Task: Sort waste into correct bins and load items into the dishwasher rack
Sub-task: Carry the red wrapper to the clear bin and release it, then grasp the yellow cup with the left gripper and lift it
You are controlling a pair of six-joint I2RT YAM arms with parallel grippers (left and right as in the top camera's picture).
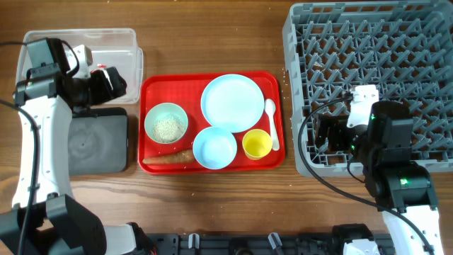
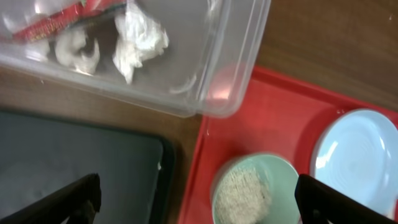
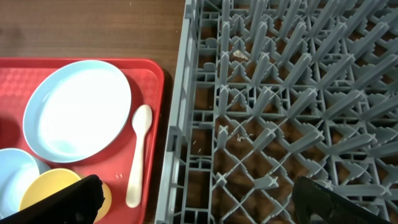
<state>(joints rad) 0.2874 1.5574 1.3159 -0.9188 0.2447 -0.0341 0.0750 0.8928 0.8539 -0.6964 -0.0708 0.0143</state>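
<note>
Over the near corner of the clear plastic rectangular tub [image 2: 205, 74], the left gripper [image 2: 198, 190] hangs with its jaws spread wide and nothing in them. The right gripper [image 3: 199, 193] is the same: fully spread, empty, above the edge of the large grey lattice dishwasher rack [image 3: 176, 124] nearest the bright red serving tray [image 1: 159, 88].

Step in hand, my read: the left arm goes for the pale green bowl [image 2: 252, 186] of white rice-like crumbs [image 2: 242, 193], which sits between its fingers in the wrist view. To do it well:
- Pinch the rim on the side facing the bins.
- Keep the bowl level until it is over a bin.
- Tip slowly, since the crumbs will scatter easily.

The thin orange carrot-like piece [image 1: 170, 157] lies flat on the red tray just beside that bowl. It is low, so it likely needs a steep top-down pinch.

Containers:
- Clear tub: crumpled red-and-white wrapper [image 2: 50, 22] plus white paper scraps [image 2: 140, 37].
- Shallow black rectangular tray [image 2: 74, 155]: nothing visible in it.
- Rack: no dishes, just a few specks between the pegs.
- Red tray: pale blue plate [image 1: 231, 103], small pale blue bowl [image 1: 214, 147], small yellow cup [image 1: 257, 144], white spoon [image 1: 271, 122]. None loaded yet.
</note>
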